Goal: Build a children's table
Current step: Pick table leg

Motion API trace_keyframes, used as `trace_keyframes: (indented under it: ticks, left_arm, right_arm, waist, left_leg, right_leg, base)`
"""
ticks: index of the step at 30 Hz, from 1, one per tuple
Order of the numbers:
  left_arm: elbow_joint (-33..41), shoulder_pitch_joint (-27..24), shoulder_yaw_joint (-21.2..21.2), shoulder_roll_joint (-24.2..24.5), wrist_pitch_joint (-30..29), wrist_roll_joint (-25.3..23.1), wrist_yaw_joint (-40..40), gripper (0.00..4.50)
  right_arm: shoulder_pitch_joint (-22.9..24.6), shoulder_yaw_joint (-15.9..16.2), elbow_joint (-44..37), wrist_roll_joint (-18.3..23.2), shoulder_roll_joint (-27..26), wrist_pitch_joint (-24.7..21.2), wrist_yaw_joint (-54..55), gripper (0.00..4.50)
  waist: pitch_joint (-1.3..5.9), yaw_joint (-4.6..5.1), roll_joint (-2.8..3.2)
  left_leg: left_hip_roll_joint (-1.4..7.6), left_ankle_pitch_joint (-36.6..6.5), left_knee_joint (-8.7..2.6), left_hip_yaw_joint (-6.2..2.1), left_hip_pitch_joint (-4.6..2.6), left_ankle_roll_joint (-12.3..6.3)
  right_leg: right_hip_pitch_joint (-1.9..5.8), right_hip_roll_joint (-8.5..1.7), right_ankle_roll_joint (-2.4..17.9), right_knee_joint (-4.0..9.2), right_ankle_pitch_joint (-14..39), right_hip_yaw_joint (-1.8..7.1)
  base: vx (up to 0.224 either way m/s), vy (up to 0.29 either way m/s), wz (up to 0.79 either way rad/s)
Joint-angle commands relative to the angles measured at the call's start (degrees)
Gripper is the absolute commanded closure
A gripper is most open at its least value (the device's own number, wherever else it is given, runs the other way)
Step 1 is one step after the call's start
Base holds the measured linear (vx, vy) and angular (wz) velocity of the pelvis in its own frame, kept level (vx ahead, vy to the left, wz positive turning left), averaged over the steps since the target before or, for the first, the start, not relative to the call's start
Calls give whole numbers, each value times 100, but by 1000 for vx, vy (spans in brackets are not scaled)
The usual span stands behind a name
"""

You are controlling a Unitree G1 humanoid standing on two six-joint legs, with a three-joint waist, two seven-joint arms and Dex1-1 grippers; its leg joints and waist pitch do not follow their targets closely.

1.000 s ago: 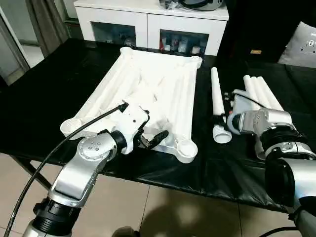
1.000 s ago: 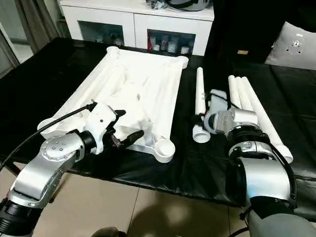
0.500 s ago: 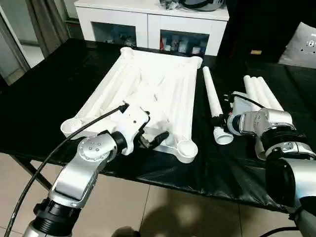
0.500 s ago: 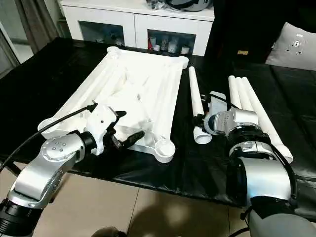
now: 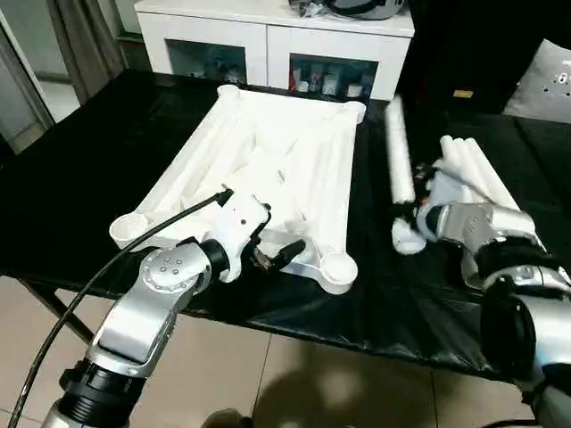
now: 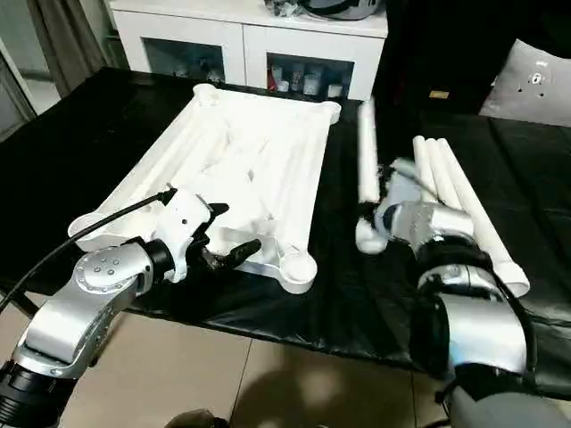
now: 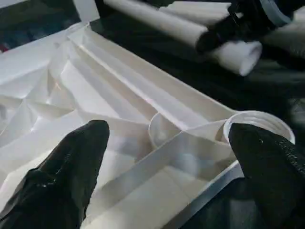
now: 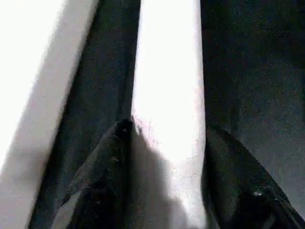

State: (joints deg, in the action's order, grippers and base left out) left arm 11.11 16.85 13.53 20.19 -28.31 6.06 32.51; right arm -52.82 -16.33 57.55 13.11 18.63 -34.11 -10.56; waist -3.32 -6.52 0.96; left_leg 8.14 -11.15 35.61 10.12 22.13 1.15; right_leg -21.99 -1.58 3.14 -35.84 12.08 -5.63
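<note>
r pincer (image 5: 412, 212) clamps a leg (image 5: 398, 165) near its flared end, long shaft ahead; could swing or slip. l pincer (image 7: 171, 157) wide open, empty, over top's (image 5: 268, 169) socket (image 5: 338, 265).

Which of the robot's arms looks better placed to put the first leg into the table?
The right, most likely. Its tool is shut on a white leg, lifted beside the upturned tabletop. The left tool is open and empty, hovering at the near corner socket, better suited to steadying the top.

White, prob. smooth plastic tabletop (image 5: 285, 160)
</note>
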Motion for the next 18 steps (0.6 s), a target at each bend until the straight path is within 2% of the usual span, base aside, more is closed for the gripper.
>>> trace_keyframes:
  ticks: [1,2,3,7,10,14,18]
  left_arm:
    - [63,17,-54,21,27,21,14,0]
    - [30,46,-90,-19,69,19,-37,0]
    - [-27,102,-147,-79,132,-7,-141,0]
    - [-187,245,-277,-189,250,-65,-355,0]
    - [-333,442,-469,-353,312,2,-549,0]
    - [-430,844,-875,-756,203,466,-703,0]
    - [-521,1204,-1173,-1052,76,880,-793,0]
  right_arm:
    - [1,-205,-486,196,38,281,-157,259]
    - [26,-308,-674,334,33,295,-304,259]
    - [90,-356,-902,415,32,425,-462,259]
    - [297,-317,-1369,557,-13,659,-848,259]
    - [518,-303,-1948,884,-128,654,-1419,259]
    - [945,-302,-2854,1520,-335,334,-2217,259]
    - [1231,-171,-3248,1735,-427,205,-2577,259]
  waist:
    - [411,-6,-33]
    - [411,-3,-47]
    - [415,-7,-28]
    - [417,-9,-35]
    - [418,-22,-46]
    - [436,-45,-60]
    - [428,-81,-74]
  left_leg:
    - [576,-368,-365,-227,-91,-314]
    - [579,-375,-369,-229,-83,-345]
    - [575,-377,-365,-233,-86,-354]
    - [566,-372,-356,-232,-86,-401]
    - [573,-371,-359,-230,-88,-466]
    - [588,-226,-356,-246,-74,-606]
    - [587,-229,-348,-240,-76,-632]
  right_leg:
    - [291,-830,972,397,532,450]
    - [301,-826,959,399,510,452]
    - [305,-830,958,398,507,449]
    - [302,-819,952,415,537,443]
    - [310,-824,924,434,534,443]
    - [326,-835,950,407,294,443]
    - [312,-860,974,430,430,439]
  base:
    - [0,0,0]
    - [0,0,0]
    - [0,0,0]
    - [0,0,0]
    - [0,0,0]
    - [0,0,0]
    - [0,0,0]
